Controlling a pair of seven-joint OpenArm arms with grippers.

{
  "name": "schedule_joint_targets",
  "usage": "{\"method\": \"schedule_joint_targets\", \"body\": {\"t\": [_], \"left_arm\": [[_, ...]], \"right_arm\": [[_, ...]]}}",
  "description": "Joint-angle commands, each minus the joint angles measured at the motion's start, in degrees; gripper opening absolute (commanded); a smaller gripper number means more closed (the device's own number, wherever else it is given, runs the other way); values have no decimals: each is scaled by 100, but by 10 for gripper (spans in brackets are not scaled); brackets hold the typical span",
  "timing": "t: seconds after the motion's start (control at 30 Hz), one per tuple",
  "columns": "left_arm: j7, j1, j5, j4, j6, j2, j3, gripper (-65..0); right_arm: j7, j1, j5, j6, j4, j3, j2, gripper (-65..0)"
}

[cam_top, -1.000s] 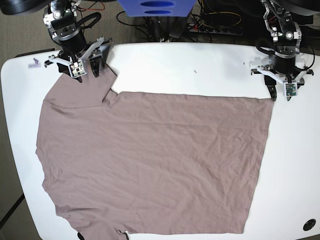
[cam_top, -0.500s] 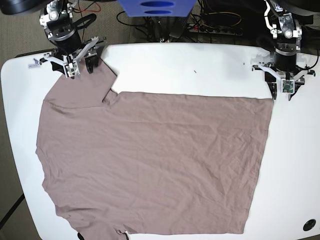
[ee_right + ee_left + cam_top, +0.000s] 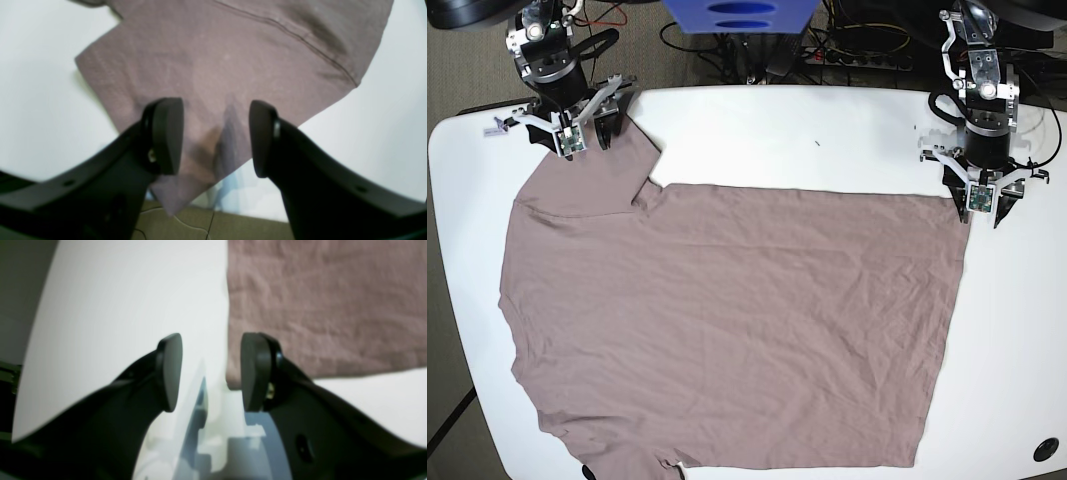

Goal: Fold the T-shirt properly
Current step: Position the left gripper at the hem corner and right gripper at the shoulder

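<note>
Jaws stand apart on both grippers: left gripper (image 3: pixel 211 371) over the T-shirt's (image 3: pixel 727 320) hem corner, right gripper (image 3: pixel 217 136) above its sleeve; shirt lies flat on the white table (image 3: pixel 827 130).

1. One T-shirt (image 3: pixel 727 320), only cloth around.
2. Two robot arms, so one left hand (image 3: pixel 979 203) plus one right hand (image 3: pixel 577 135).
3. One white surface (image 3: pixel 827 140) under everything.
4. One blue thing (image 3: pixel 739 15) behind the far edge.
5. One tiny dark speck (image 3: pixel 816 144).
</note>
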Motion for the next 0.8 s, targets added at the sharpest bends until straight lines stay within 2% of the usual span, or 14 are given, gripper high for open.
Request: {"method": "schedule_joint_targets", "body": {"t": [0.0,0.27,0.33,0.6,0.67,0.77], "left_arm": [[-78,132,-423,40,29,-23,-135,-378],[-17,269,-1180,-49,-3,-20,-245,-374],[-68,286,-1263,25,-27,-50,-343,-376],[-165,328,-955,23,-14,-80,-397,-379],[-183,279,-776,31,-15,-106,-302,-378],[-244,274,-716,17,-21,-115,-291,-379]], "right_arm": [[64,-50,9,-58,72,-6,34,-346],[23,-41,73,-115,59,59,32,-344],[-143,7,301,-50,77,188,40,-340],[-556,100,702,-15,141,525,13,-339],[-667,169,821,128,144,581,-27,-339],[-699,180,884,174,146,576,-38,-339]]}}
